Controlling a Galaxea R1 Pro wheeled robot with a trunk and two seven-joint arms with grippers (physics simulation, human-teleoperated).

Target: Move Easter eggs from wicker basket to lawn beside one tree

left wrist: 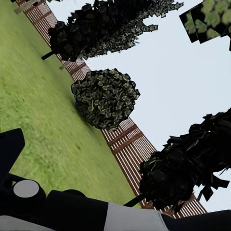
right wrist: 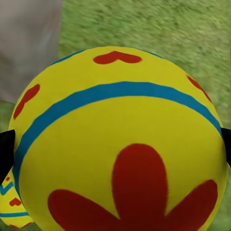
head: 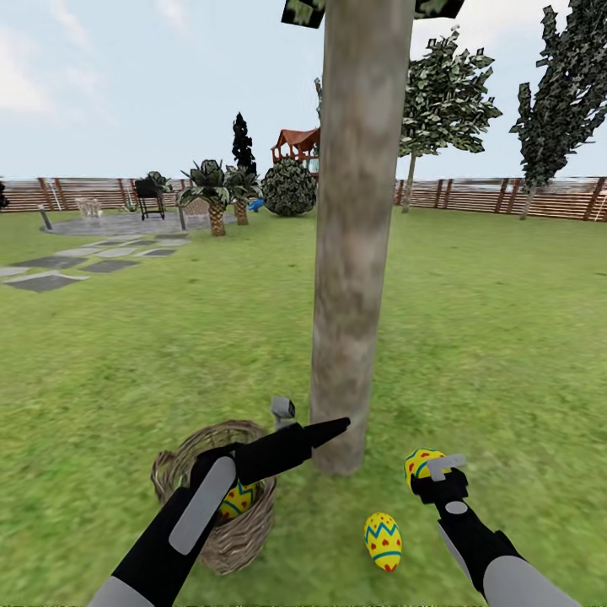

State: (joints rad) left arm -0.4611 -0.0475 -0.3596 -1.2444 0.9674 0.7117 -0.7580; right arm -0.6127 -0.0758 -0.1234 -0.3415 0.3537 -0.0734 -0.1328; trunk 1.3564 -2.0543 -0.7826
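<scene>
Nearest me on the lawn (head: 506, 337) lies one egg (head: 383, 541), resting on its side in the grass, a little short of the tree (head: 354, 253) and to the right of the wicker basket (head: 215, 497). My right gripper (head: 430, 472) is clamped around a second egg (right wrist: 120, 144), held just above the grass to the right of the trunk's foot; in my right wrist view the yellow shell with its red flower sits between my two dark fingertips (right wrist: 6, 154). The risk here, I think, is the release: if I let go too high, the round egg could roll away from the trunk, or bump the egg already down and send that one off too.

The third egg (head: 239, 499) sits in the basket, half hidden behind my left arm. My left gripper (head: 333, 428) points toward the trunk base, and I cannot tell whether it is open or closed. Swinging that arm back for the egg could clip the basket's rim and tip it over.

Beyond the tree the grass runs out to the fence (head: 506, 196).
</scene>
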